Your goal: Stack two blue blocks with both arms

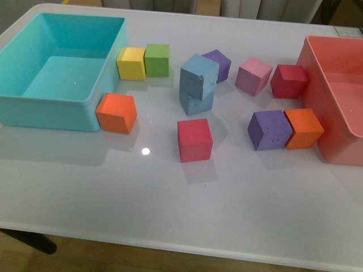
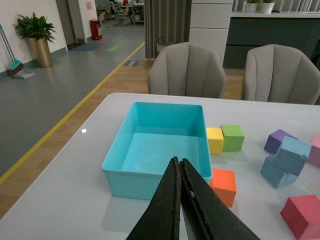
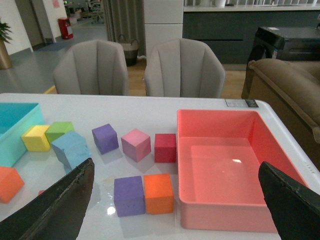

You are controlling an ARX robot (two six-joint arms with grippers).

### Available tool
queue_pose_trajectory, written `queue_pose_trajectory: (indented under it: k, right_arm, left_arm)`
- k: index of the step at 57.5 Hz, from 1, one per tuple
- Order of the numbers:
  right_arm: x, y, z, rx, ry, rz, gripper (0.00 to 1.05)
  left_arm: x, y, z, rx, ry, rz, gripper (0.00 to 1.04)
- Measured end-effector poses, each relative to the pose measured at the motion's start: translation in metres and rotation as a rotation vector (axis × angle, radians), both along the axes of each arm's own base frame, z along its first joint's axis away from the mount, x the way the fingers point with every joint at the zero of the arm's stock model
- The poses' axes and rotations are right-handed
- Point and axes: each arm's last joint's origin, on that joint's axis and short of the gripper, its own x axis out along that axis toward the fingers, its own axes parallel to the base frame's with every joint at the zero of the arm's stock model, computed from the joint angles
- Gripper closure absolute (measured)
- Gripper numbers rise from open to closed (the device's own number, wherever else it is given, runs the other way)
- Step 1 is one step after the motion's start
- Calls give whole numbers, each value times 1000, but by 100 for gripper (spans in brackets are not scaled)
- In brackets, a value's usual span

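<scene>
From my remote seat, the blue blocks (image 1: 198,84) already sit stacked, top one skewed, mid-surface beside a purple cube (image 1: 218,63); my left pincer (image 2: 180,200) is closed and empty, my right pincer (image 3: 175,200) spread wide, so I judge only retreat remains.

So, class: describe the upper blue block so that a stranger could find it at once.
Start at the turquoise bin on the table's left, then pass the yellow and green cubes beside it. Next comes a light-blue two-cube stack; the upper blue block sits skewed on the lower blue block, the only raised cube.
</scene>
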Motion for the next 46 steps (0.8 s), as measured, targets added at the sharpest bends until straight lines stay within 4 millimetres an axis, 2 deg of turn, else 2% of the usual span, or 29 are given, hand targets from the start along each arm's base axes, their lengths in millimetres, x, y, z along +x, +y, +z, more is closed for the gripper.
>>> queue_pose_trajectory:
  k: [24, 26, 46]
  right_arm:
    - [0, 0, 0, 0, 0, 0, 9]
    - [0, 0, 0, 0, 0, 0, 9]
    - [0, 0, 0, 0, 0, 0, 9]
  left_arm:
    - [0, 0, 0, 0, -1, 0, 103]
    - [0, 0, 0, 0, -1, 0, 99]
    - [0, 0, 0, 0, -1, 0, 35]
